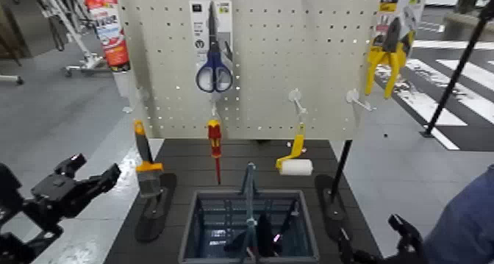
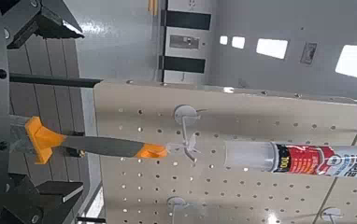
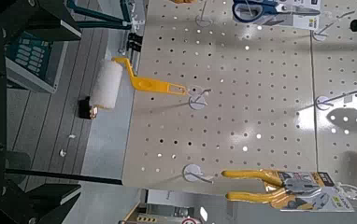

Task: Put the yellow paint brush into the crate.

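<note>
Yellow brush up on the pegboard, left jaws parted beside it.
One pegboard, top cut off; one crate below, near rim cut off, dark contents hard to make out. Two grippers: left by the brush, jaws spread, nothing gripped; right right of the crate, also spread and unloaded. One each: tube, scissors, pliers, roller, screwdriver, yellow paint brush. Brush hangs upright at board's left edge, outside the crate: dark grey handle, orange-yellow tip and collar, silvery ferrule; bristles hard to make out. One person at right, mostly cut off.
</note>
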`<move>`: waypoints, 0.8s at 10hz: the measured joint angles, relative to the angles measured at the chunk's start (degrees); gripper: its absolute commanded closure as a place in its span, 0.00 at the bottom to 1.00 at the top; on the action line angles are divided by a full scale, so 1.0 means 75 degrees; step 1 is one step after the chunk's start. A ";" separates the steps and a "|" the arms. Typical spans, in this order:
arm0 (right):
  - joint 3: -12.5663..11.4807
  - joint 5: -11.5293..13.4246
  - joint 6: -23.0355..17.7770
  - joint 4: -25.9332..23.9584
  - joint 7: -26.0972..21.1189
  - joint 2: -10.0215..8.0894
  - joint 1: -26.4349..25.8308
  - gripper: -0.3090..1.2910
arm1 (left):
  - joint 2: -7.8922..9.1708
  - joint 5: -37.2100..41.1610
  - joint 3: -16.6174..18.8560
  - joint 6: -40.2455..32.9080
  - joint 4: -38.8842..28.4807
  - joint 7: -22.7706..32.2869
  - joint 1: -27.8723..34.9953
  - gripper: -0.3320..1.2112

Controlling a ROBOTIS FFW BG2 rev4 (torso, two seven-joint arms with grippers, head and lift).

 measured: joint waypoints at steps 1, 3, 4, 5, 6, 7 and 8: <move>0.0018 -0.0001 0.0013 0.0015 0.0010 0.0007 -0.0029 0.29 | 0.0092 0.0027 0.0005 0.0024 0.0179 -0.0191 -0.0185 0.31; 0.0055 -0.0002 0.0043 0.0041 0.0042 0.0018 -0.0085 0.29 | 0.0238 0.0080 -0.0111 0.0004 0.0558 -0.0487 -0.0569 0.31; 0.0069 -0.0012 0.0058 0.0056 0.0056 0.0016 -0.0111 0.29 | 0.0346 0.0120 -0.0267 0.0003 0.0776 -0.0652 -0.0767 0.31; 0.0079 -0.0022 0.0076 0.0068 0.0070 0.0014 -0.0134 0.29 | 0.0426 0.0153 -0.0411 0.0007 0.1004 -0.0835 -0.0964 0.31; 0.0094 -0.0029 0.0086 0.0086 0.0096 0.0017 -0.0160 0.29 | 0.0452 0.0168 -0.0513 -0.0001 0.1210 -0.0967 -0.1136 0.31; 0.0107 -0.0042 0.0094 0.0104 0.0116 0.0022 -0.0186 0.29 | 0.0477 0.0133 -0.0633 -0.0002 0.1447 -0.1167 -0.1342 0.31; 0.0119 -0.0048 0.0102 0.0114 0.0119 0.0023 -0.0202 0.29 | 0.0504 0.0069 -0.0731 0.0030 0.1614 -0.1296 -0.1504 0.31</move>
